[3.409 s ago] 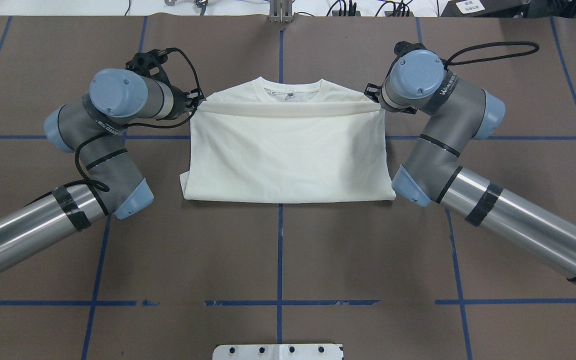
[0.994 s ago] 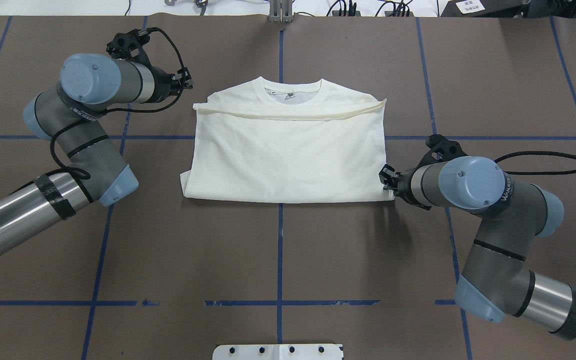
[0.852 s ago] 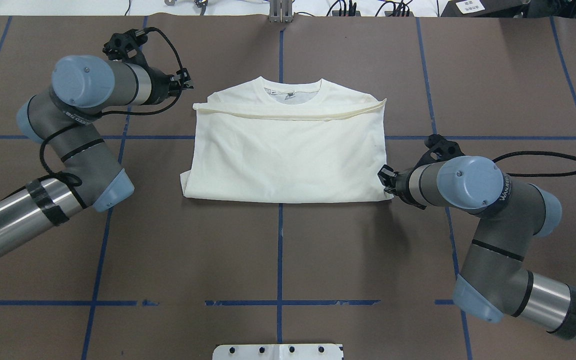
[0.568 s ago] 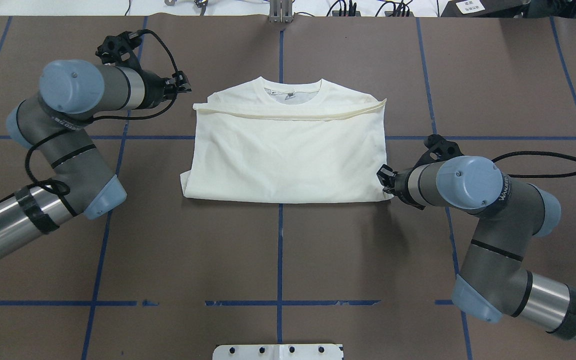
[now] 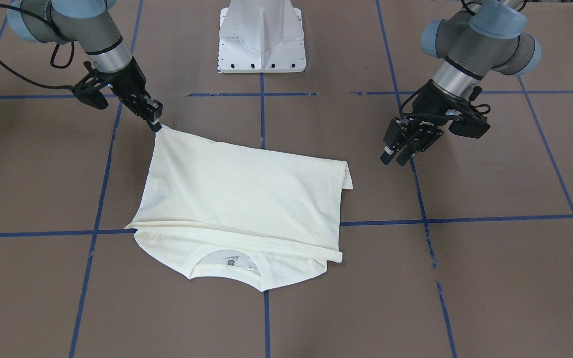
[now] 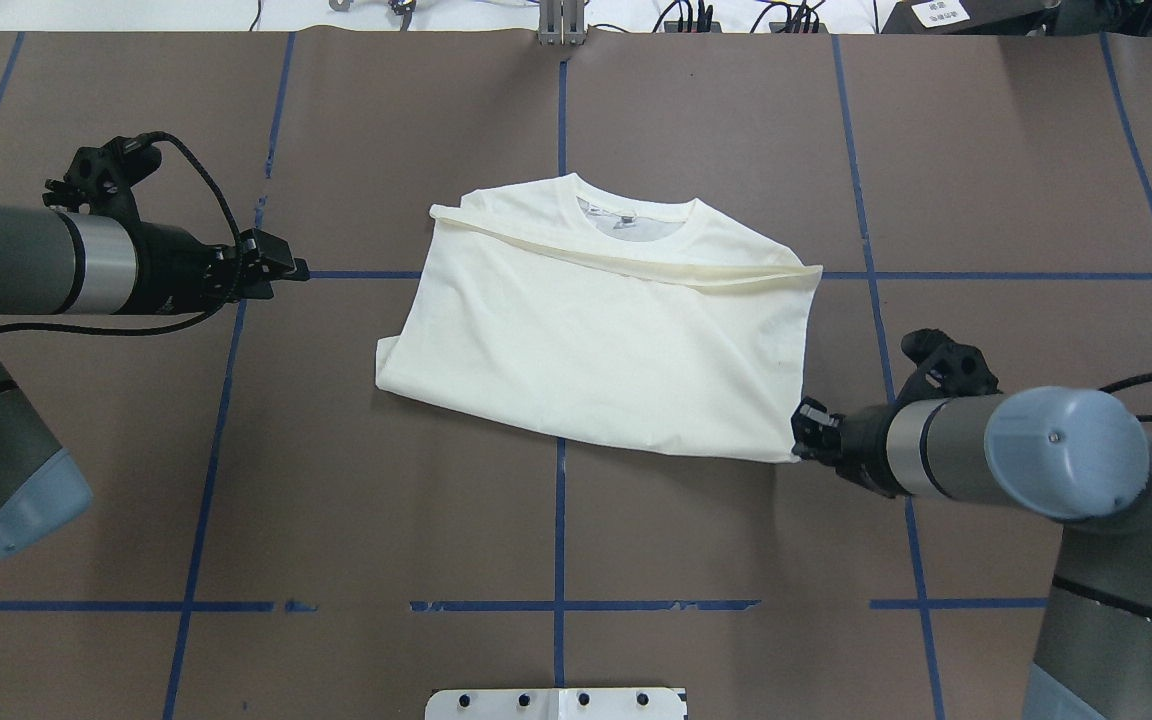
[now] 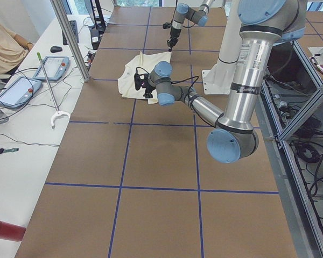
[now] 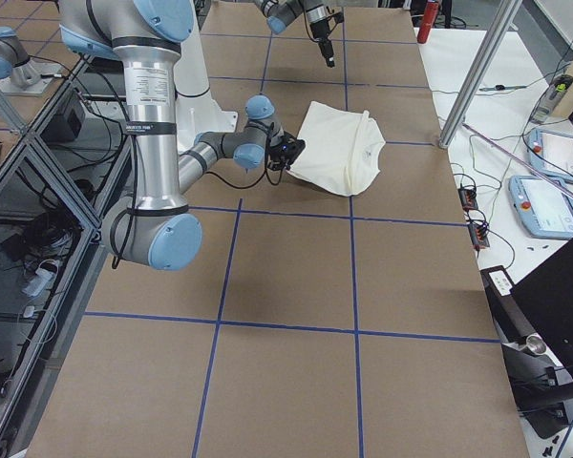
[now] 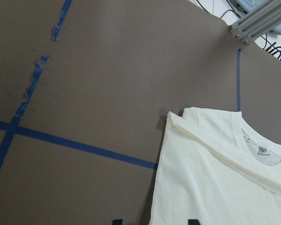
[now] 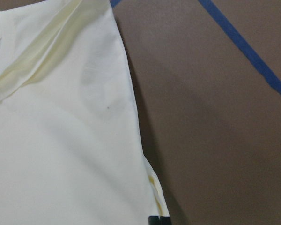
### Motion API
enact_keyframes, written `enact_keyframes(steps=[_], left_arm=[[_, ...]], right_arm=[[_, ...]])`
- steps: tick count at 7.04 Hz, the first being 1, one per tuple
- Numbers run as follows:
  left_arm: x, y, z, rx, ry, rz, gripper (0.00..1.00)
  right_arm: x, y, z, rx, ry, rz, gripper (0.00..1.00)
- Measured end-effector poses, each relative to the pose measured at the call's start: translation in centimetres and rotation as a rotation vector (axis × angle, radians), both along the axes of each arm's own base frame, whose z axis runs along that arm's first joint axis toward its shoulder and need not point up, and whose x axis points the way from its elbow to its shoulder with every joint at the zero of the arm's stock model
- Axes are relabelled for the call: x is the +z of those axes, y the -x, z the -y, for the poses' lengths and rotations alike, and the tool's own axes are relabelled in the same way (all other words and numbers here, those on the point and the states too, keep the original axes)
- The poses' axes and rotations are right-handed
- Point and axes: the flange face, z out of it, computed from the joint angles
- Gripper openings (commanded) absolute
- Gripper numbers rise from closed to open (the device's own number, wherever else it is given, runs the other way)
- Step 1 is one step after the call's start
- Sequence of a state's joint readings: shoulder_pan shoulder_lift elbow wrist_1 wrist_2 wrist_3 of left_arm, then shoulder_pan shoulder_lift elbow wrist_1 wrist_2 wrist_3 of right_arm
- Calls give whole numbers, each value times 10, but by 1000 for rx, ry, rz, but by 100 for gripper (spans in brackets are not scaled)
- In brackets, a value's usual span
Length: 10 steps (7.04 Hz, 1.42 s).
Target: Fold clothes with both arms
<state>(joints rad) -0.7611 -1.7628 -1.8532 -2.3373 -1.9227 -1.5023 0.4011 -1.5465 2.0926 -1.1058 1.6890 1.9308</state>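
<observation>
The cream-white shirt [image 6: 606, 340] lies folded and skewed on the brown table, collar [image 6: 636, 210] at the far side, plain fabric up. My right gripper [image 6: 802, 432] is shut on the shirt's near right corner, which is pulled to a point [image 5: 159, 130]. The right wrist view shows that corner [image 10: 152, 187] pinched at the frame's bottom. My left gripper [image 6: 294, 268] is open and empty, hovering left of the shirt and clear of it; the front view shows its fingers [image 5: 387, 157] spread. The left wrist view sees the shirt's left edge [image 9: 215, 187] ahead.
The white base block [image 5: 262, 37] sits at the robot's edge of the table. Blue tape lines [image 6: 558, 520] grid the brown surface. In the left side view, a side bench holds tablets [image 7: 54, 67] with a seated person [image 7: 5, 48] beside it.
My right gripper has dragged the shirt's near right corner toward the robot, turning and shifting the shirt. My left arm has drawn back leftward and nearer, away from the shirt.
</observation>
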Motion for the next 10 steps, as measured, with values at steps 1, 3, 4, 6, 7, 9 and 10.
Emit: enact_keyframes(steps=[1,3,4,6,7,9,10], left_arm=[[-4,-1,-8,56,13,-17,57],[-17,-26,-32,155,65,-64,58],[-26,-51,-46,193,117,-84,62],[-35,-108,-74,259,221,-94,64],[-40,-128,-83,278,245,-96,64],[-36,-157,-82,274,264,-77,62],[-34,-166,-81,270,268,-67,60]], right_arm=[[-8,1,-39,-70,8,21,0],[-26,-6,-118,-266,31,58,0],[-30,-6,-148,-359,50,68,0],[-32,-2,-185,-475,72,71,10],[-32,-1,-195,-505,76,70,33],[-32,0,-202,-515,75,68,100],[-34,-2,-192,-490,72,72,100]])
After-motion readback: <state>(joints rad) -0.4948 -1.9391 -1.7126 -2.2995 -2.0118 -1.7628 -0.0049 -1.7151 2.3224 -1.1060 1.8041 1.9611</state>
